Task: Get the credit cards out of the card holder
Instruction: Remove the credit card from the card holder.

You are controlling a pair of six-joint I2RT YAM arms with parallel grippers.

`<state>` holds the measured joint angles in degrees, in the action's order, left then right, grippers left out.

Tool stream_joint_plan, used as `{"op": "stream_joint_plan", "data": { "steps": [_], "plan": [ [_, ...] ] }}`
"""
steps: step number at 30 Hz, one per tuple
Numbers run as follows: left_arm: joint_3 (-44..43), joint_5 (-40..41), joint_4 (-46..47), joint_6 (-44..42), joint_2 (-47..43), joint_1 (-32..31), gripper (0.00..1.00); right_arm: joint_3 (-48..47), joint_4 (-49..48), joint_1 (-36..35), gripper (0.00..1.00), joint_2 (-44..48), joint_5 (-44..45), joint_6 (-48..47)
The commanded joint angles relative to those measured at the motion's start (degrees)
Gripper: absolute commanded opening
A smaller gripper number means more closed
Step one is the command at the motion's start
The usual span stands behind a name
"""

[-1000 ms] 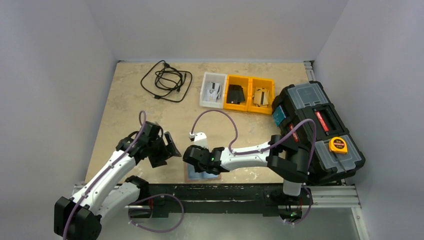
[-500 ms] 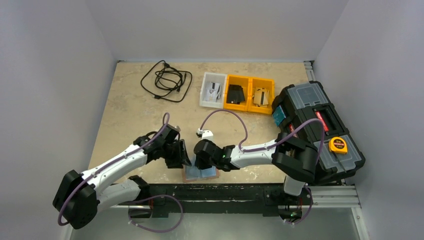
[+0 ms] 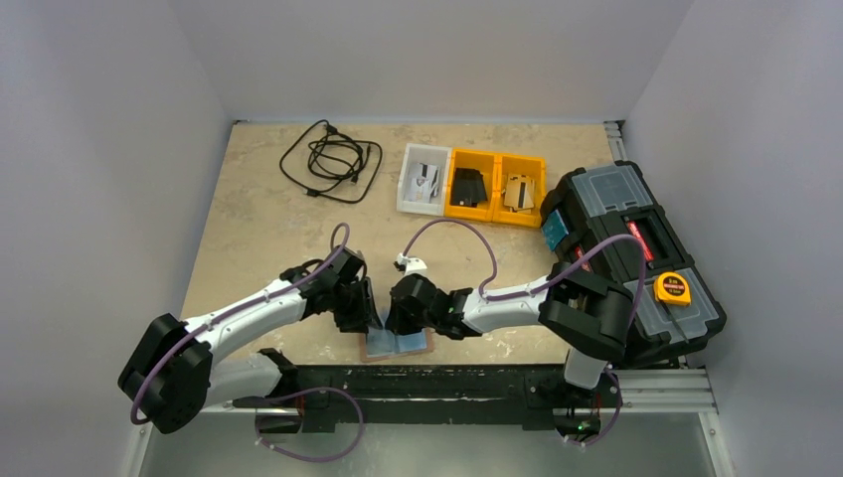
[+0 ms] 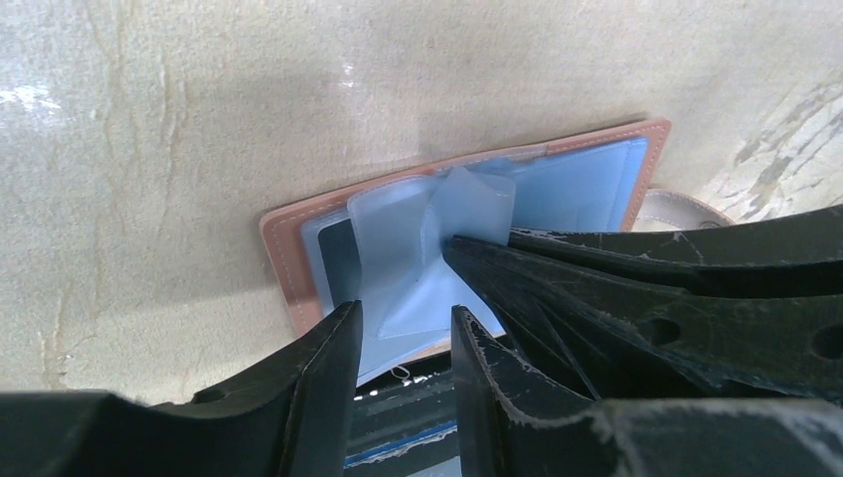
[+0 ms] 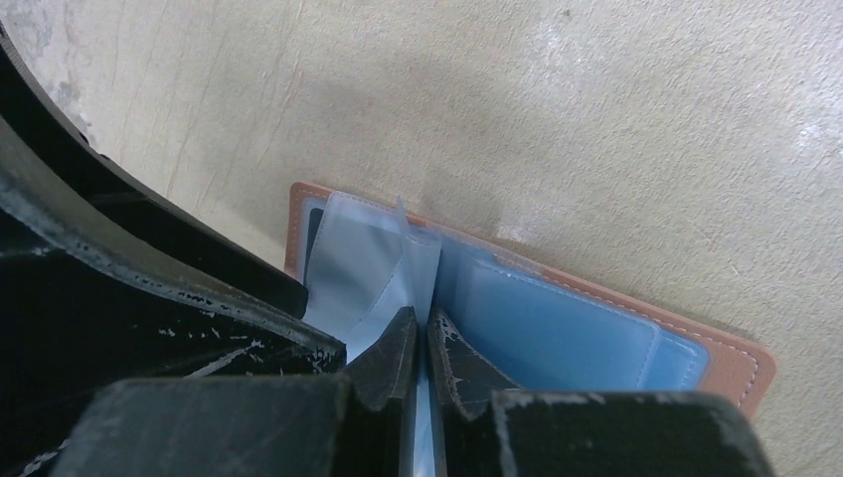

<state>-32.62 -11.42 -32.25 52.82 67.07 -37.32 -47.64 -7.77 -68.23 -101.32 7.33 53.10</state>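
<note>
The bench (image 3: 258, 219) is tan and mottled. A black toolbox (image 3: 606, 199) fills its right edge. A coiled black cable (image 3: 331, 159) lies toward the far left corner. Two yellow trays (image 3: 494, 156) and a white tray (image 3: 409, 182) stand in a row along the far edge.

The card holder (image 3: 398, 345) lies open and flat at the middle of the near edge, brown cover down. The left gripper (image 3: 363, 313) and the right gripper (image 3: 398, 316) meet over it. The right jaws are pinched on a clear plastic sleeve (image 5: 418, 263), which stands up from the spine. The left jaws are slightly parted, grasping nothing, just over the sleeve's near edge. A dark card sits in the pocket at the holder's left outer edge. A yellow tape measure (image 3: 672, 288) rests on the toolbox lid.
</note>
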Motion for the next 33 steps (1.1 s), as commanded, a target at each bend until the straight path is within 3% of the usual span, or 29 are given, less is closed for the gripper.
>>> {"op": "stream_joint_plan", "data": {
  "steps": [1, 8, 27, 30, 33],
  "plan": [
    [0.5, 3.1, 0.6, -1.3, -0.5, -0.3, 0.38, 3.9, 8.1, -0.6, 0.04, -6.7, -1.5, -0.5],
    [-0.5, 5.8, -1.2, -2.5, -0.4, -0.3, 0.38, 3.9, 8.1, -0.5, 0.03, -7.2, -2.2, -0.5],
    [1.0, 1.2, 4.9, -3.3, 1.4, -0.3, 0.36, 4.0, 6.5, -0.4, 0.03, -8.1, -2.9, -0.5],
    [1.3, 1.4, 5.1, -2.8, 2.1, -0.3, 0.33, 4.0, 6.6, -0.4, 0.03, -7.6, -2.9, -0.6],
    [1.2, 2.0, 4.5, -2.4, 2.1, -0.3, 0.20, 3.6, 7.4, -0.4, 0.04, -6.4, -2.7, -0.8]
  ]
}}
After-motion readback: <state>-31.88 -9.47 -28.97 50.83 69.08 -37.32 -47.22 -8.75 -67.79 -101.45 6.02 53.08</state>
